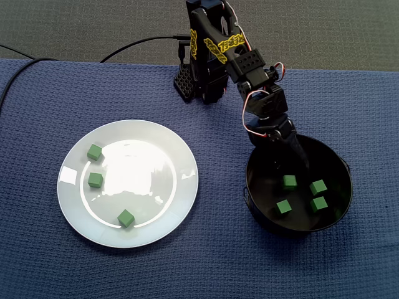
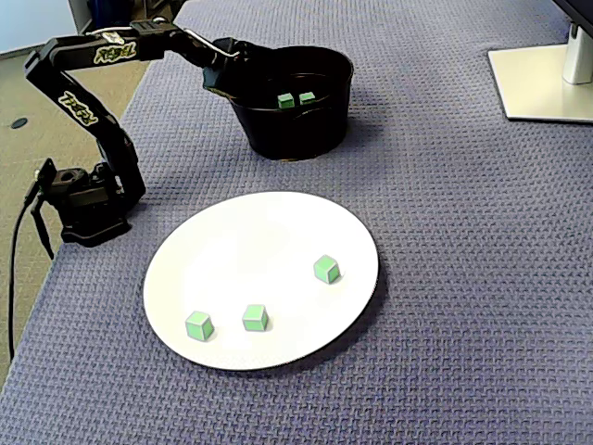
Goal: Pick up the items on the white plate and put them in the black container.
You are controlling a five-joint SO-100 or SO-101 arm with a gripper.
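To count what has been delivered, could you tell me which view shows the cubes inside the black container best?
A fixed view looks down into the black container and shows four green cubes. In a fixed view its rim hides all but two cubes.

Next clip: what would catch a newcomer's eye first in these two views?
The white plate stands out against the blue cloth, with three green cubes lying apart from one another on it. To its right in that fixed view, the black container holds four more green cubes. The arm's gripper reaches down into it; it is partly open.
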